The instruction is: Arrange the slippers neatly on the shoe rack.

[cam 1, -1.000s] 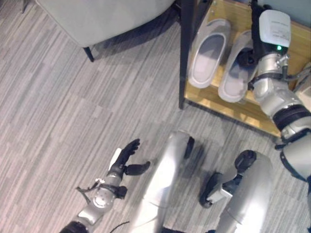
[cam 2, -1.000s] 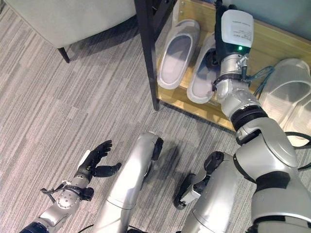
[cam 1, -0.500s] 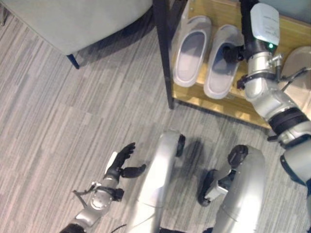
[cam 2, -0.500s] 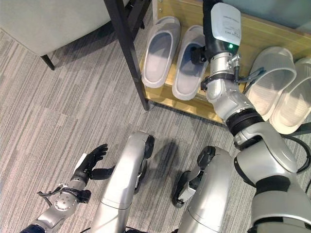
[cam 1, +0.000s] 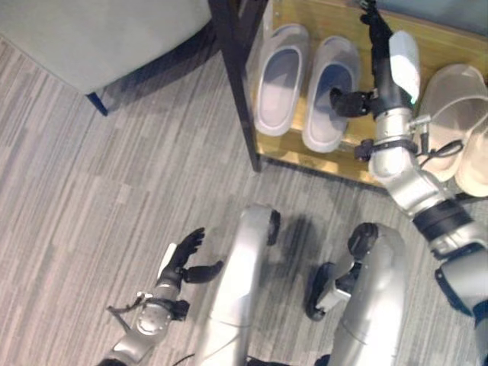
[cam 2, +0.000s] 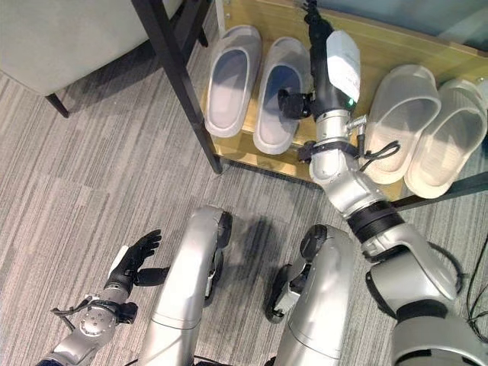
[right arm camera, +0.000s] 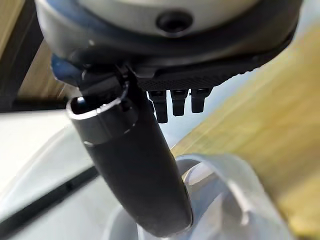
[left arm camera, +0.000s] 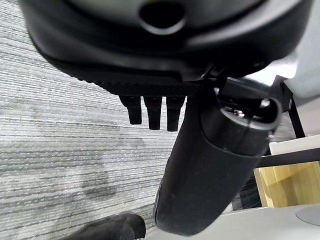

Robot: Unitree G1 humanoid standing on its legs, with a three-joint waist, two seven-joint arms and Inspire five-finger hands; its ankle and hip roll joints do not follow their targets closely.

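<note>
The right robot hand reaches over a wooden shoe rack, its fingers stretched straight toward the back of the shelf and its thumb sticking out sideways over the nearer of two grey slippers. It grips nothing. In the right wrist view the thumb hangs just above the rim of that slipper (whether it touches cannot be told), with the fingertips straight beyond it.

The grey pair sits side by side on the shelf's left part: the left grey slipper and the right grey slipper, toes pointing to the back. A second, cream-coloured pair lies on the right part of the same shelf, also side by side, slightly angled. The right eye view shows both cream slippers whole; the left eye view cuts them at its edge.

The left robot hand hangs low over the grey striped carpet, well away from the rack, fingers loosely spread and empty. Its wrist view shows straight fingertips above the carpet.

A black post of the rack stands beside the grey pair, and a grey chair sits to the left of it.
</note>
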